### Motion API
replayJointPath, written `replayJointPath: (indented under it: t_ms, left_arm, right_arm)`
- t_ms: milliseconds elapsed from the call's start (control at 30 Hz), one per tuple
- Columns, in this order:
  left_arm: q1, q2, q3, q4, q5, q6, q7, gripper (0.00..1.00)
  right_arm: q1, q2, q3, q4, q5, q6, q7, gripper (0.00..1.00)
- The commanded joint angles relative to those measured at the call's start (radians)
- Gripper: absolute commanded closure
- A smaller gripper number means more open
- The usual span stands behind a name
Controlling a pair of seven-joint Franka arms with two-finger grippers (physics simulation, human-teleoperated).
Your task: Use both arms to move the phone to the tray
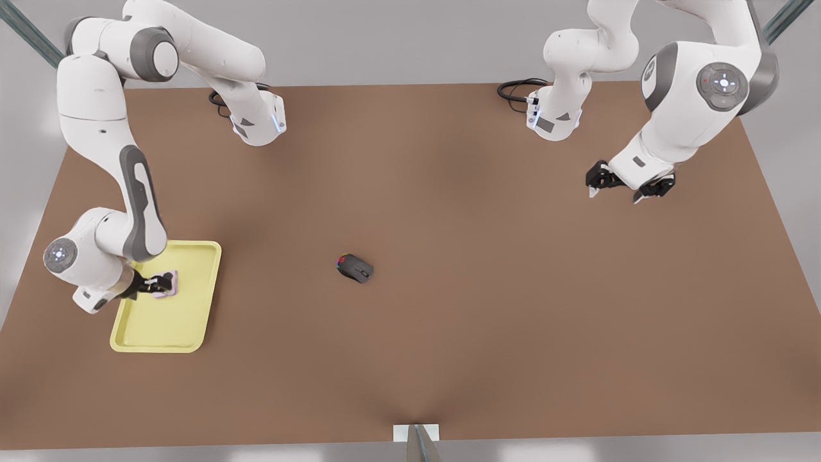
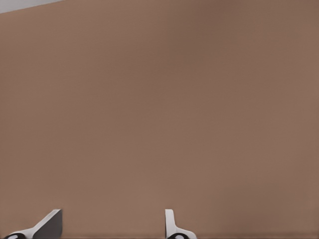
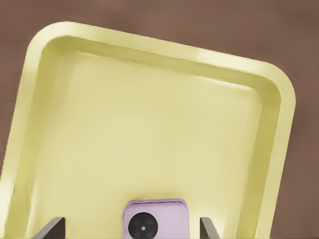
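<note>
With the phone [image 3: 156, 219] lying inside the tray [image 1: 192, 247], we reckon placement's done: right gripper [image 1: 156, 284] spread, straddling it; left gripper [image 1: 628, 186] spread, empty, waits well away.

We see a pale yellow rectangular plastic tray [image 1: 192, 256] on a plain brown surface [image 1: 449, 321]. The small pale pink flat phone [image 3: 156, 219] bears black circles. A dark grey computer mouse [image 1: 355, 268] glows with coloured lights. Both arms are white with grey joints.
</note>
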Motion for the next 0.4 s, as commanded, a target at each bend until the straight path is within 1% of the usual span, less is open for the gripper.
replayJointPath:
  t_ms: [0, 33, 67, 100, 167, 200, 233, 300, 367]
  left_arm:
    - [0.001, 0.003, 0.000, 0.001, -0.001, -0.010, -0.006, 0.00]
    - [0.001, 0.003, 0.000, 0.001, 0.001, -0.010, -0.006, 0.00]
    - [0.001, 0.005, 0.000, 0.001, 0.001, -0.011, -0.006, 0.00]
    - [0.001, 0.008, 0.000, 0.001, 0.001, -0.010, -0.006, 0.00]
    - [0.001, 0.014, 0.002, 0.001, 0.001, -0.010, -0.007, 0.00]
    - [0.001, 0.026, 0.002, 0.001, 0.001, -0.008, -0.008, 0.00]
    - [0.001, 0.040, 0.002, 0.006, 0.002, -0.004, -0.008, 0.00]
    - [0.001, 0.115, 0.002, 0.058, 0.003, -0.005, -0.008, 0.00]
    - [0.001, 0.129, 0.002, 0.061, 0.003, -0.001, -0.008, 0.00]
  right_arm:
    - [0.010, -0.083, 0.045, 0.015, -0.002, -0.106, -0.211, 0.00]
    - [0.051, -0.162, 0.060, 0.023, -0.005, -0.163, -0.043, 0.00]
    - [0.112, -0.223, 0.062, 0.070, -0.008, -0.314, 0.128, 0.00]
    - [0.192, -0.255, 0.062, 0.187, -0.013, -0.509, 0.319, 0.00]
    - [0.273, -0.260, 0.063, 0.405, -0.002, -0.798, 0.528, 0.00]
    - [0.273, -0.320, 0.060, 0.379, 0.000, -0.822, 0.533, 0.00]
    - [0.266, -0.393, 0.057, 0.293, 0.015, -0.806, 0.534, 0.00]
    - [0.257, -0.404, 0.051, 0.276, 0.050, -0.798, 0.533, 0.00]
    - [0.257, -0.396, 0.051, 0.284, 0.050, -0.783, 0.531, 0.00]
